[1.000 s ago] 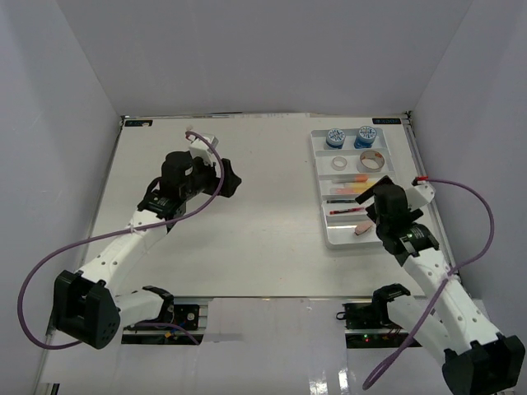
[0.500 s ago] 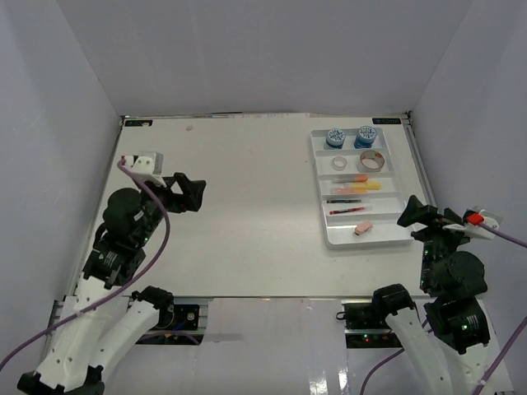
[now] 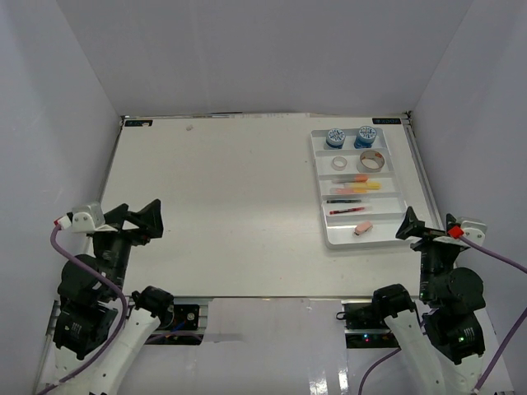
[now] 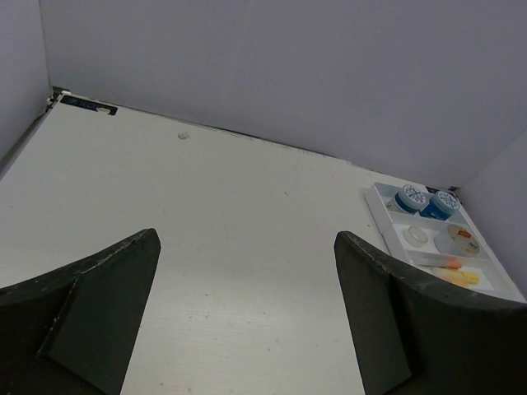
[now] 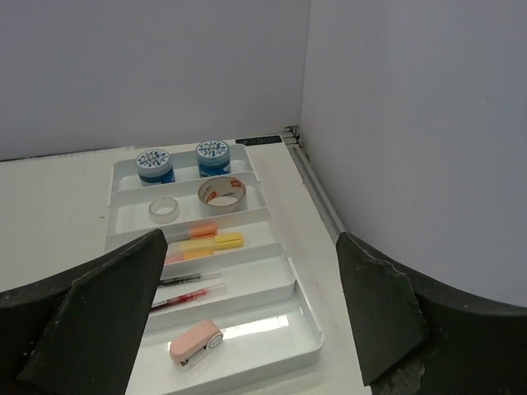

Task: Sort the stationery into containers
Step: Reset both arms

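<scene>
Here the left arm and right arm are held high, all fingers apart.

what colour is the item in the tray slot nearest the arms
Pink item, white end; clearest in right wrist view.

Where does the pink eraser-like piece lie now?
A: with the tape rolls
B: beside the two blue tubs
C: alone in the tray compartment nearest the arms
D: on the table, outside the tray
C: the pink piece lies alone in the near end compartment of the white tray, with nothing else beside it.
</scene>
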Robot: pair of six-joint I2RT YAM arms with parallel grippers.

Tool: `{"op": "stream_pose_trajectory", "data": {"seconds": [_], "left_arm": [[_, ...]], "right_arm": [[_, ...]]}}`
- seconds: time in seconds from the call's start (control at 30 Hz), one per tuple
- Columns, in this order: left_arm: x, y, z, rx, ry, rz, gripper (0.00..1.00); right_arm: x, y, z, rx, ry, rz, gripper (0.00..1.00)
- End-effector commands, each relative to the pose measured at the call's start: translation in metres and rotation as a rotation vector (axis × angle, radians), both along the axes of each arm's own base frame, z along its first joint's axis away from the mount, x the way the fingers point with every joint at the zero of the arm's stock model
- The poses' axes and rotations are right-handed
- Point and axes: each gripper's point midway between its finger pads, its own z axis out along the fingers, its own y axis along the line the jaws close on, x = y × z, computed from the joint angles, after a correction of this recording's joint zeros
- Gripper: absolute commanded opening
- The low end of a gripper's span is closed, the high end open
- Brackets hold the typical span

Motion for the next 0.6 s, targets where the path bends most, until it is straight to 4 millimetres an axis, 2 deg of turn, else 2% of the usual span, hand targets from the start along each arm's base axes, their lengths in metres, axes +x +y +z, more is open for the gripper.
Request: {"op": "stream_pose_trajectory", "data": {"seconds": [0.0,0.37,0.57], "left_arm": [[0.006,0.006,-0.025,0.027,0.080,0.045,0.98],[0.009,-0.001,-0.048,0.055,0.152,0.016,0.98],[0.010,-0.002,-0.050,0.048,0.155,0.011,0.98]], "right_arm": [[-0.037,-0.008,0.026,0.019,-0.185,0.030,0.90],[-0.038,0.001,0.032,0.003,-0.182,0.085,0.90],[-0.035,0.013,0.033,-0.025,-0.174,0.144,0.90]]}}
